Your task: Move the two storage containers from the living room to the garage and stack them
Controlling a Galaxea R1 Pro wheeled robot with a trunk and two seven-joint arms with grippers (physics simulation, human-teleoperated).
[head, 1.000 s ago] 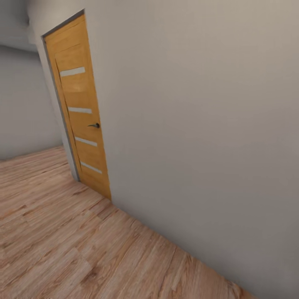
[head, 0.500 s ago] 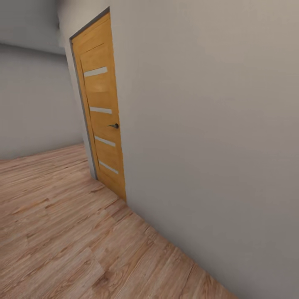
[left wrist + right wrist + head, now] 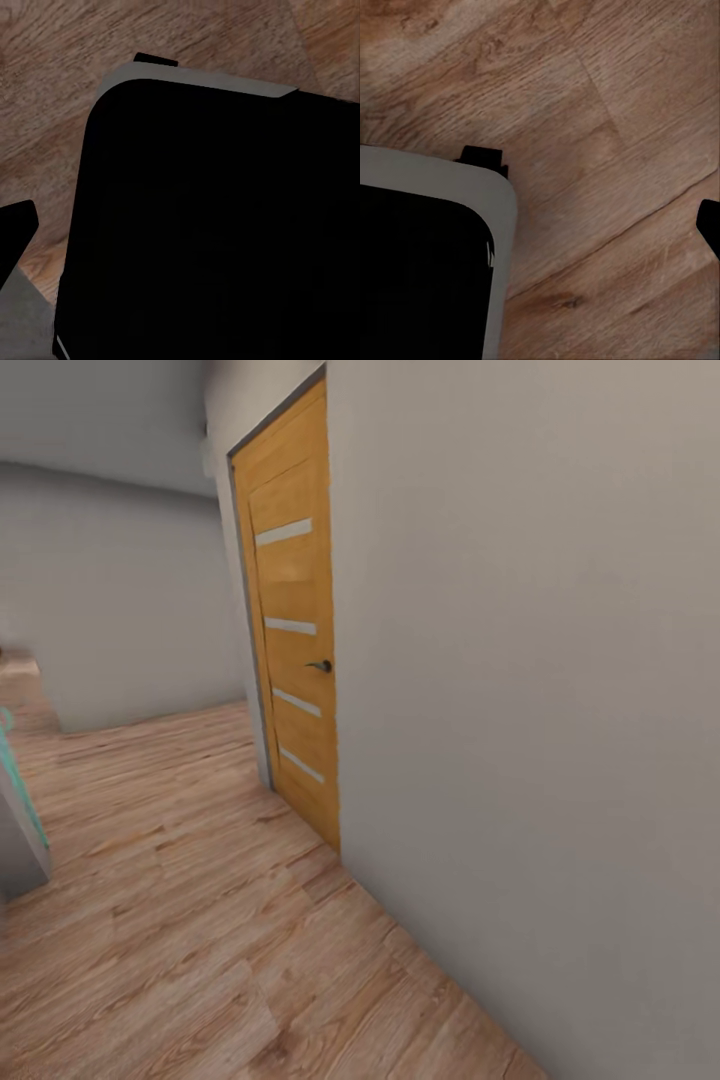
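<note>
Beside the wooden door (image 3: pixel 295 620), wrist cameras face plank floor (image 3: pixel 607 112).

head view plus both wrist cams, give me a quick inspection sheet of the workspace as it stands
surface: light wood plank floor, bare where it shows.
job's things: nothing seen of the containers; the robot looks to be on its way.
clutter: a grey object with a teal edge at the left edge of the head view; too cropped to name.
grippers: a dark finger tip at the edge of the left wrist view, another in the right wrist view; open or shut cannot be told. Nothing seen in either.
cables: nothing seen.
surroundings: plain pale wall close on the right, a shut wooden door with glass slits and a dark handle; the robot's black base with grey rim below the wrists.
</note>
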